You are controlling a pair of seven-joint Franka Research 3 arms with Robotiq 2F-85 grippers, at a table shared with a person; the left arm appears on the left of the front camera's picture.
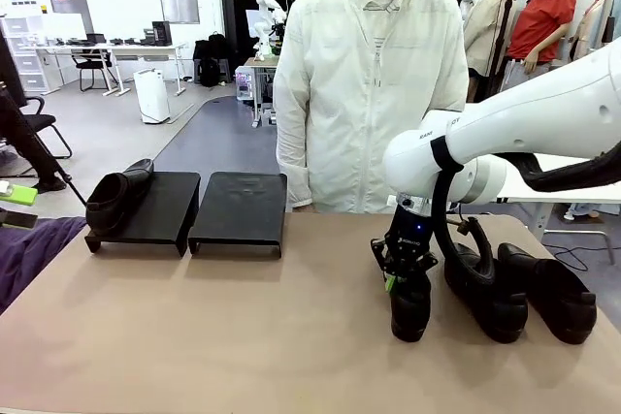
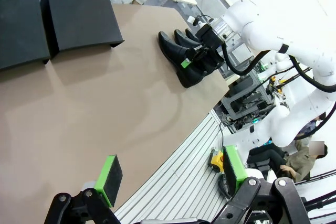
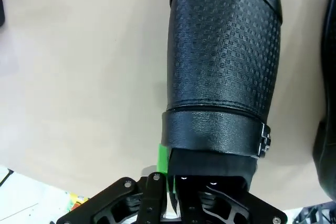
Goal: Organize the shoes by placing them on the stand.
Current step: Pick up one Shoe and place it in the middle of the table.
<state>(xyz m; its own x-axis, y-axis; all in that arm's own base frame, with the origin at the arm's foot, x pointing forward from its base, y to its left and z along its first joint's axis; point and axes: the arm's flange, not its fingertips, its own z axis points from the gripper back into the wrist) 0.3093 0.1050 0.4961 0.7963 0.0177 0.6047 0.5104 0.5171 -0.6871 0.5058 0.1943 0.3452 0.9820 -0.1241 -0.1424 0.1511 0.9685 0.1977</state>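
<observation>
The stand is two low black platforms, the left one [image 1: 146, 215] and the right one [image 1: 240, 208], at the table's far left. One black shoe [image 1: 118, 196] lies on the left platform. Three more shoes stand at the right: one nearest the middle [image 1: 410, 309], then a second [image 1: 485, 290] and a third [image 1: 551, 293]. My right gripper [image 1: 400, 281] comes down from above and is shut on the side rim of the nearest shoe [image 3: 223, 66], one green pad [image 3: 164, 160] against its side. My left gripper [image 2: 170, 174] hangs open beyond the table's near edge, holding nothing, with the stand [image 2: 79, 14] and shoes [image 2: 176, 56] far off.
A person in a white jacket [image 1: 369, 94] stands at the far side of the table, behind its middle. A purple cloth [image 1: 29, 249] lies over the table's left edge. The brown tabletop [image 1: 243, 327] between the stand and the shoes is bare.
</observation>
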